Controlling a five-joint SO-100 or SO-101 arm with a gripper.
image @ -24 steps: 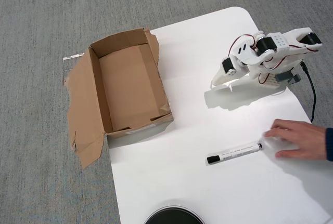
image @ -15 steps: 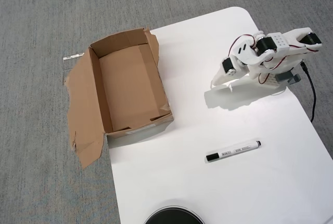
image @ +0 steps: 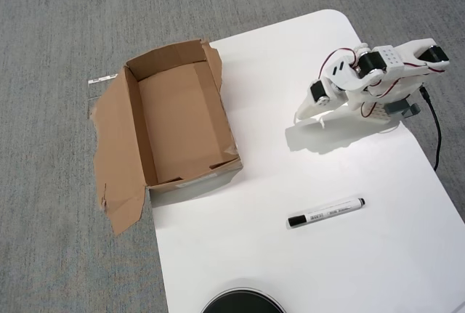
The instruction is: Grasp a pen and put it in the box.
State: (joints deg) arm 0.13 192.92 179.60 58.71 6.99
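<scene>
Pen (image: pixel 326 211) lies flat on the white worktop (image: pixel 378 262), untouched, its black cap pointing toward the left of the overhead view and its barrel angled slightly up to the right. Your arm sits folded near the far right edge of the worktop, well apart from the pen, and your claw (image: pixel 300 116) points down toward the surface with its tip close to the worktop; from above you cannot tell whether its fingers are spread or pressed together, but it pinches nothing. Your box (image: pixel 131 139) stands at the worktop's left edge, open at the top and empty as far as the view shows, with a ragged flap hanging off its left side over the grey carpet (image: pixel 58 37). A dark round object (image: pixel 242 303) peeks in at the bottom edge, near neither pen nor box. As a judgement, nothing of the task is done yet: you have the whole sequence ahead, reaching down and forward to the pen, closing on the barrel, lifting, carrying it left across the open worktop, and releasing it over the box.
</scene>
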